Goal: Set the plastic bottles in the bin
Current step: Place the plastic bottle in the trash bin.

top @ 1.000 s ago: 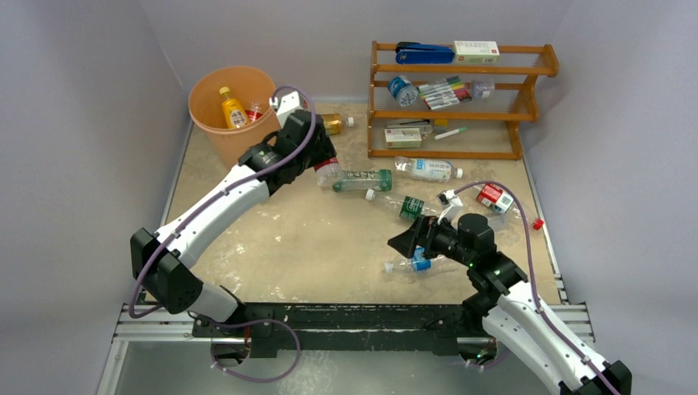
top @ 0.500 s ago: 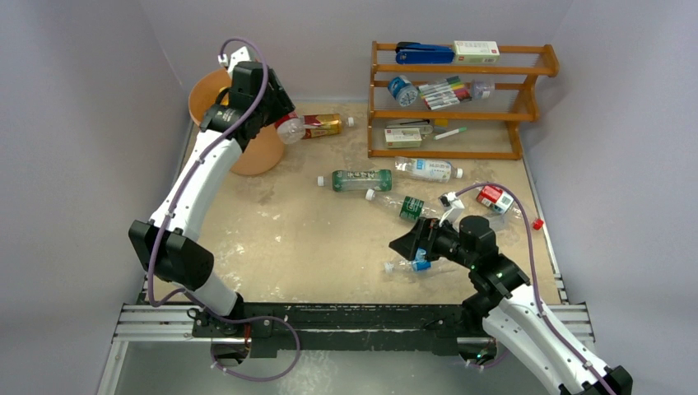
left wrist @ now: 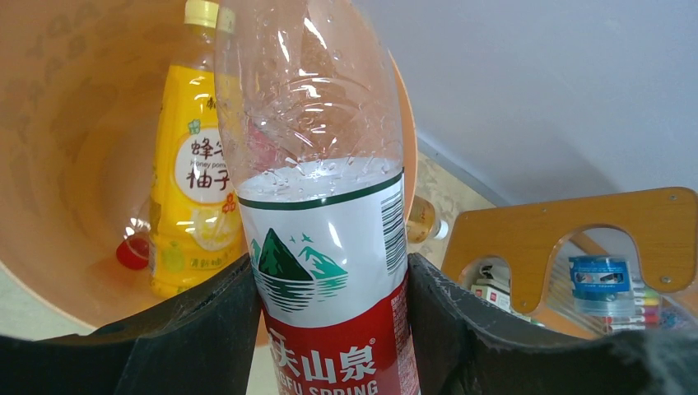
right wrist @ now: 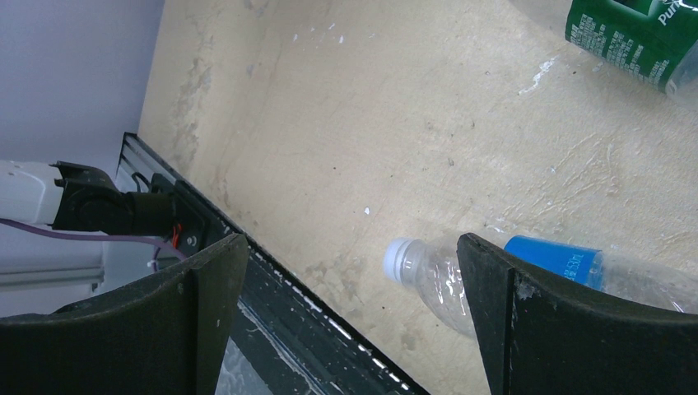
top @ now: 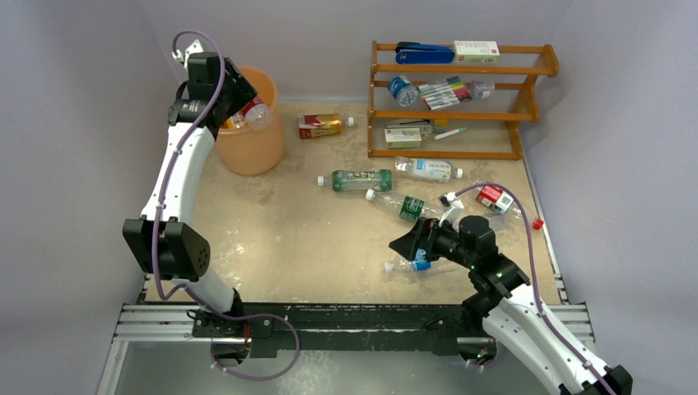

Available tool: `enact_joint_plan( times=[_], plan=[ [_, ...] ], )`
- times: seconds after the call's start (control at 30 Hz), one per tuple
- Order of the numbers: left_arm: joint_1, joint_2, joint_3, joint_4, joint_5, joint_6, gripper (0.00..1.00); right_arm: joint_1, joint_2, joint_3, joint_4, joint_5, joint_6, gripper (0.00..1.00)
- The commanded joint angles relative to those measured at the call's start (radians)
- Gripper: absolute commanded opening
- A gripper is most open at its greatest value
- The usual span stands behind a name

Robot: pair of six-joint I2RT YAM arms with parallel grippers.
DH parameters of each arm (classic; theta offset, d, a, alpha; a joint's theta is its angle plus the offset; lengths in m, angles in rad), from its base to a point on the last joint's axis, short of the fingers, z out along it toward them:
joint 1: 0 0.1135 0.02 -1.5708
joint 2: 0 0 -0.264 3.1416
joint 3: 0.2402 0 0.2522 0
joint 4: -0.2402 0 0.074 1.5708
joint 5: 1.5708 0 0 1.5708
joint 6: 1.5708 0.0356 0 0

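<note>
My left end effector (top: 236, 107) is pinching a clear bottle with a red-and-white label (left wrist: 323, 247), its fingers pressed on either side of the label. The relation that matters is bottle to bin (top: 262, 152). In the top view the bottle's free end hangs over the bin's mouth, inside the rim on the side nearest the wooden rack (top: 461, 103). In the left wrist view its long axis runs from the fingers straight toward the opening. Down inside I can see a yellow bottle (left wrist: 193, 189) leaning on the wall and a clear bottle with a red cap (left wrist: 132, 251) on the floor of the bin. I judge that only letting go is left for this bottle. The free end sits close to the rim, so it could clip the edge as it falls.

My right end effector (right wrist: 354, 317) is well away from the bin, low over the tabletop (top: 313, 239) with its fingers spread and holding nothing. A blue-labelled bottle (right wrist: 568, 265) lies flat just beside it, cap end poking between the fingers and body trailing off past one finger. That arm is clearly nearer to it. The red-and-gold boxy bottle (top: 319, 125) lies just beside the bin, on the wooden rack's side.
</note>
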Motion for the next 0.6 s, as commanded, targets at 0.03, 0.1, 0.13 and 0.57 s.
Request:
enact_joint_plan(
  times=[0.03, 0.1, 0.13, 0.57],
  plan=[
    [0.035, 0.001, 0.016, 0.127, 0.067, 0.000, 0.58, -0.002, 0.010, -0.010, 0.042, -0.008, 0.002, 1.00],
    [0.054, 0.008, 0.020, 0.153, 0.087, 0.000, 0.58, -0.002, 0.009, -0.016, 0.044, -0.009, 0.002, 1.00],
    [0.060, 0.011, 0.024, 0.161, 0.091, 0.000, 0.58, -0.003, 0.007, -0.020, 0.044, -0.009, 0.002, 1.00],
    [0.105, 0.097, 0.006, 0.315, 0.125, -0.016, 0.60, -0.002, 0.009, -0.031, 0.047, -0.013, 0.006, 1.00]
  ],
)
